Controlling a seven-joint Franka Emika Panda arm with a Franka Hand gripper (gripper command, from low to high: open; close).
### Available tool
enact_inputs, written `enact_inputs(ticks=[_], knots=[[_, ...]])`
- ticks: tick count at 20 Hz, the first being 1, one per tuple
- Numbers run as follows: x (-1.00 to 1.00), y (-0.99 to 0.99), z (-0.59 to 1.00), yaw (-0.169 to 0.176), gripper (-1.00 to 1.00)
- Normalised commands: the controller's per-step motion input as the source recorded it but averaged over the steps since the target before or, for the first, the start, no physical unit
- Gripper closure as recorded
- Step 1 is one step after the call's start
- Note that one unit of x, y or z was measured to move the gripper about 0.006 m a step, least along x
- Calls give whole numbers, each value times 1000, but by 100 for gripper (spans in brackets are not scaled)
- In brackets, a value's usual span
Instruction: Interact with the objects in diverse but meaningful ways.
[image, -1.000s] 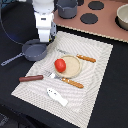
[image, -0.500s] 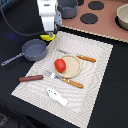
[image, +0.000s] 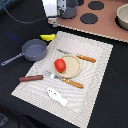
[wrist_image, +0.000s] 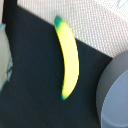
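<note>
arm housing: you see a white, boxy block (image: 51, 7) at 12 o'clock in the exterior view
dark part: grey-black section (image: 68, 8) on its right side
gripper (image: 53, 21): small dark tip under the white block, detail blurred
cable: thin dark line (image: 22, 21) trailing toward 10 o'clock

Bright toy colours on a pale striped mat over black.

The banana (image: 48, 37) is yellow with a dark green tip; the tomato (image: 60, 65) is red on a tan plate (image: 73, 64). The frying pan (image: 34, 50) is grey, bowl and handle alike. The sausage-shaped piece (image: 31, 78) at lower left is dark brown, the two cutlery handles (image: 73, 82) orange-brown. The fish-shaped piece (image: 56, 96) is white. The placemat (image: 97, 70) is cream with fine stripes, the table (image: 15, 30) black. At upper right, a pinkish-brown board (image: 107, 22) bears black discs.
</note>
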Motion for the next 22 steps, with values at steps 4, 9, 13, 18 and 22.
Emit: enact_inputs(ticks=[4,9,13,18,22], knots=[[530,-41,616,-208,-100],[679,-77,581,-160,-100],[722,-213,369,-115,-100],[738,-295,173,-78,-100],[694,-389,179,-76,-100]])
